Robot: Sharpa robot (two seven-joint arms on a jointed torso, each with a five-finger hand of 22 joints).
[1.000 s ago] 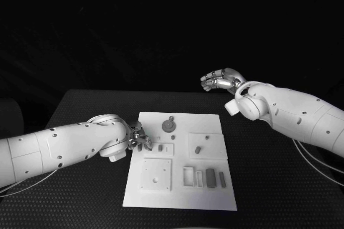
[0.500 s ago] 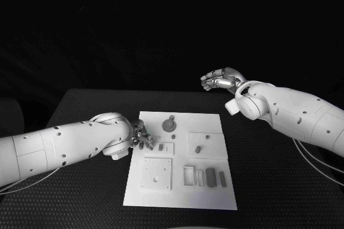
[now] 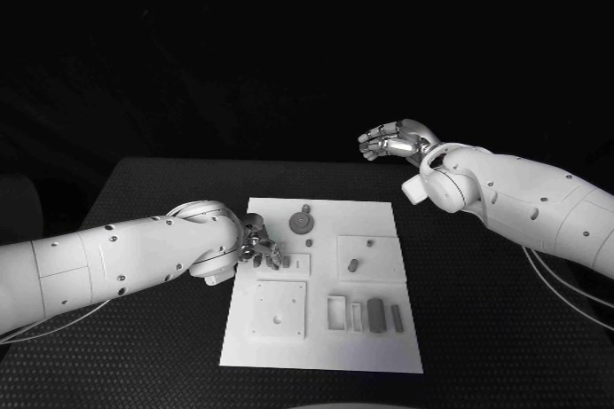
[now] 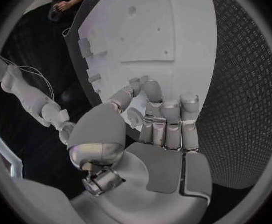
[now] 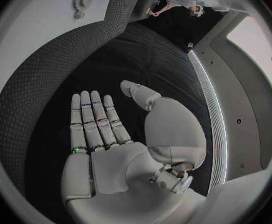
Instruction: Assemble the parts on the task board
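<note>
1. White task board (image 3: 326,338) lies mid-frame in the head view, grey parts (image 3: 375,314) lying beside its empty lower-right frames.
2. Left hand (image 3: 260,247) hovers over the board's left edge; whether it holds anything, I cannot tell.
3. Right hand (image 3: 397,143) hovers upper right; its wrist view shows the fingers (image 5: 93,119) spread flat, holding nothing.

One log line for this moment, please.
left hand: over task board left edge, grip unclear | right hand: raised beyond board, empty
</note>
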